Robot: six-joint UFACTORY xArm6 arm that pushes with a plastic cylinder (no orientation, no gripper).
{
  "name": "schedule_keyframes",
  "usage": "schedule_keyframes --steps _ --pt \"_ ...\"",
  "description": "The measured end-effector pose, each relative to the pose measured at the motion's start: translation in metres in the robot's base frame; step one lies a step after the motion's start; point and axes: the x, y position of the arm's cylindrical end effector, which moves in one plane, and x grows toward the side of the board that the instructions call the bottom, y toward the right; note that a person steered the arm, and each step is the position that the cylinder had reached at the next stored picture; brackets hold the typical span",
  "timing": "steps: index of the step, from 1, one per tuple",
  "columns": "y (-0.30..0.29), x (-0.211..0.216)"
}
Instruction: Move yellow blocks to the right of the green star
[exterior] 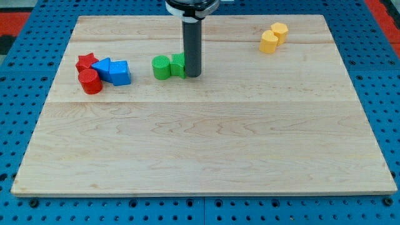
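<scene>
- Camera view: a pale wooden tabletop (206, 150) lies on a blue perforated base (19, 94).
- The tool is a straight dark rod with no jaws, so there is nothing to open or clamp; my tip (193, 75) rests on the tabletop, touching the right side of a green block (177, 65) whose shape is partly hidden behind the rod.
- Just to the view's left of that block, touching it, stands a green cylinder (161, 67).
- The two yellow blocks sit near the view's top right, well apart from my tip: a front yellow block (269, 42) and a rear yellow block (279, 31), touching each other; both look like short rounded or many-sided posts.
- At the view's left is a tight cluster: a red star (86, 61), a red cylinder (90, 81), a blue block (102, 66) of unclear shape and a blue cube-like block (119, 72).
</scene>
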Motion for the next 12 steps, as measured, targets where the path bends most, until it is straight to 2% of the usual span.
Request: schedule_keyframes --steps 1,2,3,4,5,6,7,8,9,10,12 --pt "0.033 -0.009" --pt "0.017 -0.025" --pt "-0.032 -0.025" --pt "-0.039 -0.028" --pt "0.063 -0.036" --pt "0.127 -0.036" --pt "0.241 -0.042" --pt "0.339 -0.093" --pt "0.365 -0.129" --pt "0.321 -0.132" --pt "0.171 -0.108"
